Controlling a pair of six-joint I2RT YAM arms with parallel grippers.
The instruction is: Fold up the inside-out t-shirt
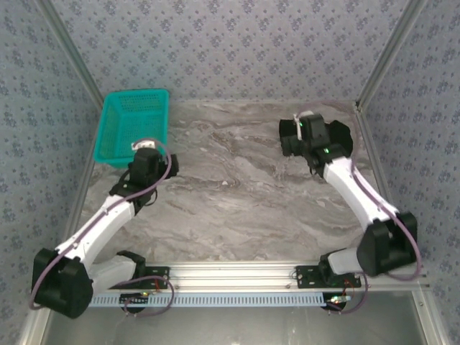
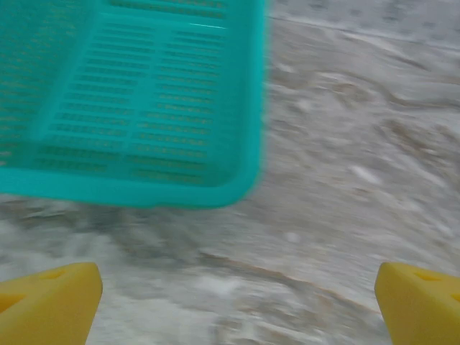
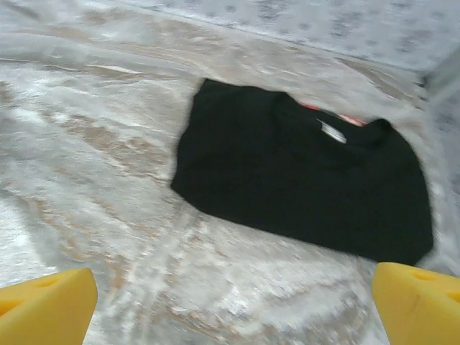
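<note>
My right gripper hangs released over the black t-shirt; my left gripper gapes empty near the teal basket.

A grey, marble-veined table is boxed in by walls papered pale blue-grey with a small repeating print (the same on all three sides). Slim aluminium posts rise at its far corners, and a metal rail lines the near edge.
</note>
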